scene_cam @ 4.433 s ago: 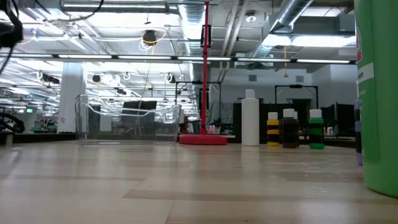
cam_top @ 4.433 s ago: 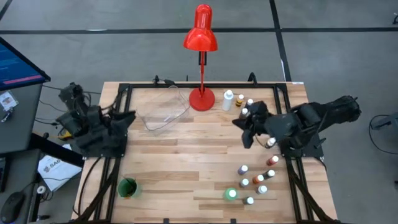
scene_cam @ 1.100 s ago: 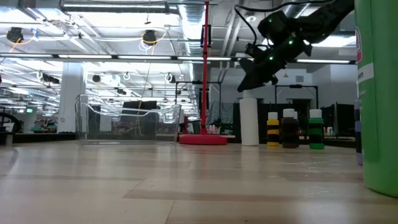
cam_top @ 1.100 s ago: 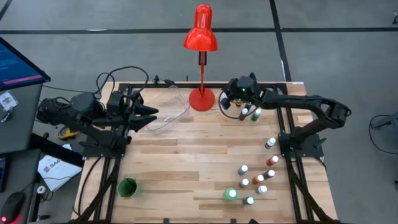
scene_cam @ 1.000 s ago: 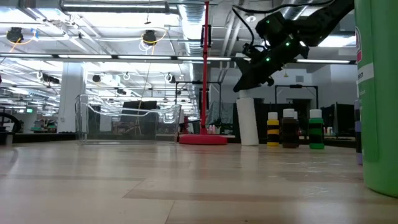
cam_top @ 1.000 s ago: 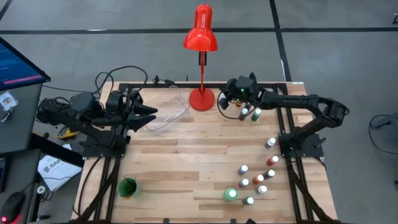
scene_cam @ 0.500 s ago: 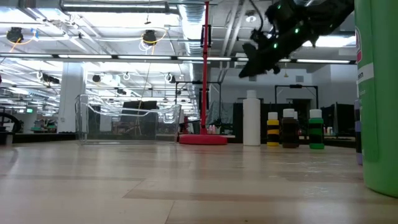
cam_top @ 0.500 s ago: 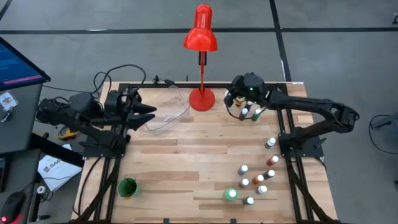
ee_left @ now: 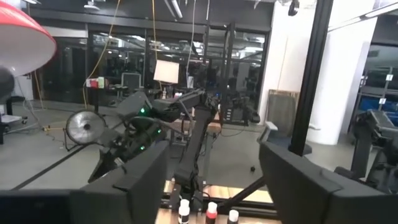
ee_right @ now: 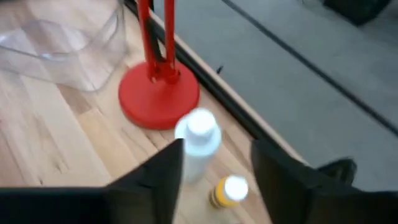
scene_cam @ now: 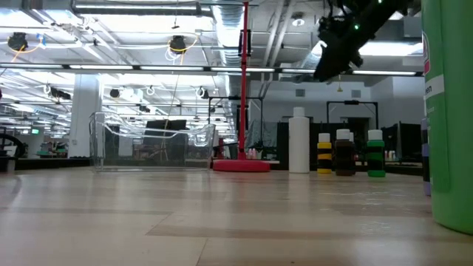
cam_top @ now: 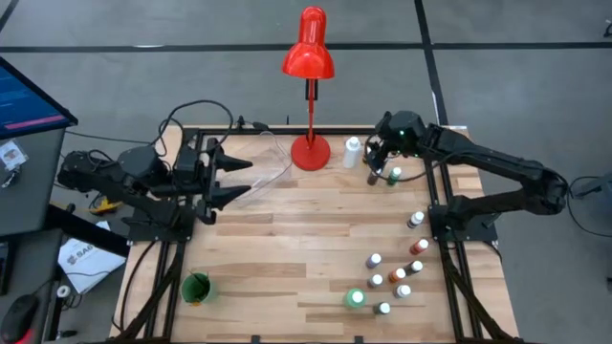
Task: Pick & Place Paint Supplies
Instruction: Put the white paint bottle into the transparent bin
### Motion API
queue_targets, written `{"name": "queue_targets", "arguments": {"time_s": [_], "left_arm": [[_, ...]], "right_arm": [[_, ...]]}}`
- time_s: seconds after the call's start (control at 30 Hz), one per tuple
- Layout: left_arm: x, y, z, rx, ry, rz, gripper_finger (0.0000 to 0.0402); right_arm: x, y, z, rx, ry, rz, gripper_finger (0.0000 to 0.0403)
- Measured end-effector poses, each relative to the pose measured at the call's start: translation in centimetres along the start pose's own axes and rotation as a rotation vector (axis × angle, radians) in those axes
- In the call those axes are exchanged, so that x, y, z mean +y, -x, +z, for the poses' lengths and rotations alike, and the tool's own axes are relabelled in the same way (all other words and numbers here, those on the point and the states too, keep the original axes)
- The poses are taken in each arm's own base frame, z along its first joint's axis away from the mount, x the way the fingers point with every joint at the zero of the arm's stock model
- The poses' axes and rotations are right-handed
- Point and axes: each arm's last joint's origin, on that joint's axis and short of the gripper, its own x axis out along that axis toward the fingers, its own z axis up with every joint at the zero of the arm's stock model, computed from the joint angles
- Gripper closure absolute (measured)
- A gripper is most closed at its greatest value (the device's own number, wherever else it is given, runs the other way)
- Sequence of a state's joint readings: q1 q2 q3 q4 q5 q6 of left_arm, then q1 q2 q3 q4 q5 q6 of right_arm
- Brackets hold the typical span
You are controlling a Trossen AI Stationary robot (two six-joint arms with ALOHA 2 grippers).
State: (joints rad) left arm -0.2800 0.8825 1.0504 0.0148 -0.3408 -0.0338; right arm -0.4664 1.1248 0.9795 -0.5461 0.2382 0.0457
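The paint supplies stand on the wooden table. A white bottle is next to the red lamp's base, with a yellow one, a brown one and a green one beside it. Several more bottles cluster near the right front. My right gripper hangs open above and to the right of the white bottle, holding nothing. My left gripper is open high above a clear container. My left gripper is level and comes from the table's left, with its open fingers well above the clear container.
The tall red lamp rises at the far middle of the table. A green cup sits near the front left, and a green-capped bottle near the front right. Bare wood lies between the container and the bottles.
My right gripper has lifted off the white bottle's top, going up and toward the table's right edge. The bottle stays standing upright by the lamp base. My left gripper has opened high above the container.
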Motion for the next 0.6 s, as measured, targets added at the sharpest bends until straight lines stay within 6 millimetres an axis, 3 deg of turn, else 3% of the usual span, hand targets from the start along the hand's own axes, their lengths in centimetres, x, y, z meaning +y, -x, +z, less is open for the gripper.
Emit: {"name": "queue_targets", "arguments": {"time_s": [0.1,0.2,0.4,0.6], "left_arm": [[0.0,-0.2,-0.1,0.007,-0.003,0.006,0.0128],[0.0,-0.3,-0.2,0.008,-0.005,0.043,0.012],[0.1,-0.3,-0.2,0.007,-0.007,0.056,0.0121],[0.1,-0.3,-0.2,0.007,0.018,0.056,0.012]], "right_arm": [[0.1,-0.9,-0.6,0.0,-0.007,-0.001,0.015],[0.5,-2.8,-1.5,0.001,-0.008,-0.003,0.0121],[0.2,-6.0,-2.0,-0.035,-0.009,-0.031,0.0119],[-0.4,-7.1,-1.7,-0.06,-0.035,-0.008,0.0119]]}}
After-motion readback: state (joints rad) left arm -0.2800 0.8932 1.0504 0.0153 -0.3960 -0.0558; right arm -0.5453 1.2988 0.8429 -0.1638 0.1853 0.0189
